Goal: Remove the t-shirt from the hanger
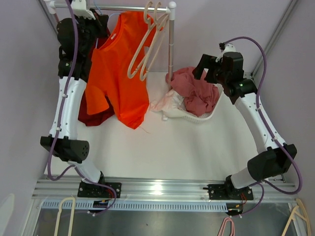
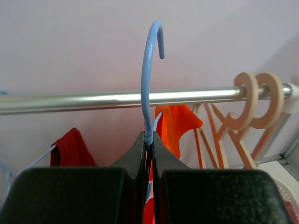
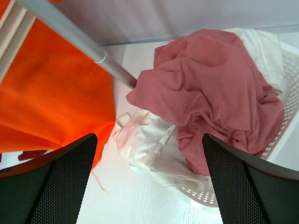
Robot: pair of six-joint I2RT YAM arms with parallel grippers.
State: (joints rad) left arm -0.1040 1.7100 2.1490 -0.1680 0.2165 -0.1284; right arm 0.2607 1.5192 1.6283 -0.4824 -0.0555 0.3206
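Left gripper clenched on blue hanger neck, hook tip above rail; best held steady so right gripper, released, can tug orange t-shirt off

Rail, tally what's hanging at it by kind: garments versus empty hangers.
Garments: 2 (orange t-shirt, dark red garment)
Empty beige hangers: 2
Total: 4

My tally, kind by kind.
I count two blue hangers and two beige hangers at the single rail, at least three spare hangers along the near edge, one orange t-shirt, one dark red garment, plus one pink garment and one white garment in the one basket.
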